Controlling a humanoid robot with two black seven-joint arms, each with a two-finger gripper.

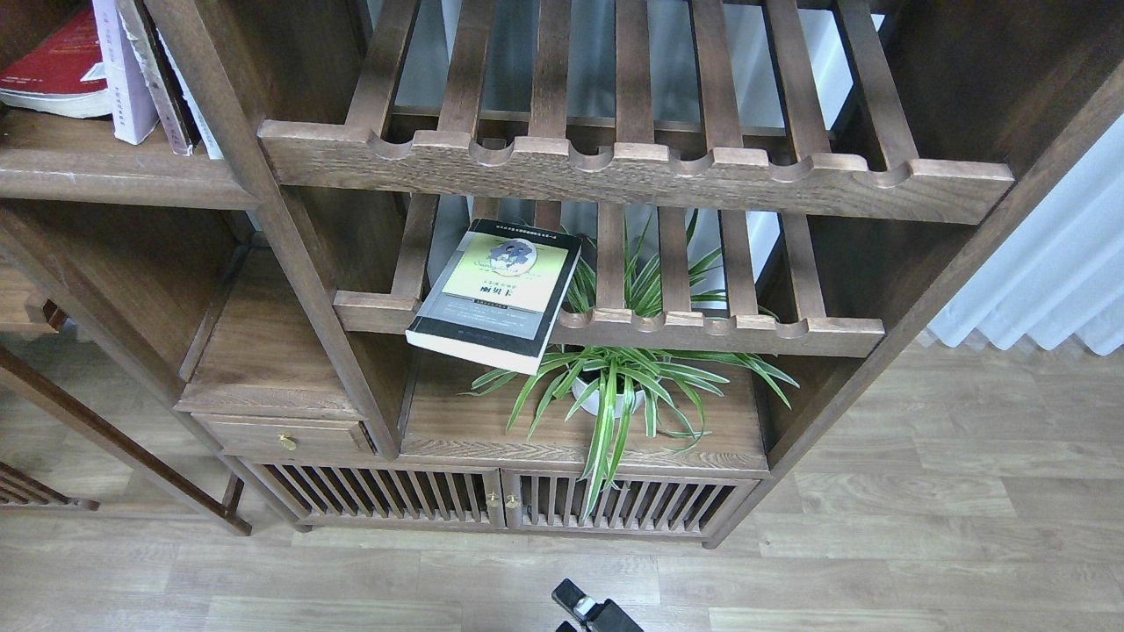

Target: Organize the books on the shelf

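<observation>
The thick red book (53, 70) shows at the top left, cut by the frame edge, lying tilted over the solid dark shelf (123, 180). No gripper shows on it. The white-lilac book (123, 83) stands upright beside it with other upright books (167, 88). The black-grey book with the yellow-green panel (496, 294) lies flat on the lower slatted rack (702, 329), its near corner overhanging the rail. A small black part of my arm (593, 613) pokes up at the bottom edge; its fingers cannot be told apart. My left gripper is out of view.
An upper slatted rack (632, 171) juts out above the lower one. A potted spider plant (615, 386) stands on the board under the book. A drawer (285, 436) and slatted cabinet doors (492, 500) lie below. A white curtain (1054, 272) hangs on the right.
</observation>
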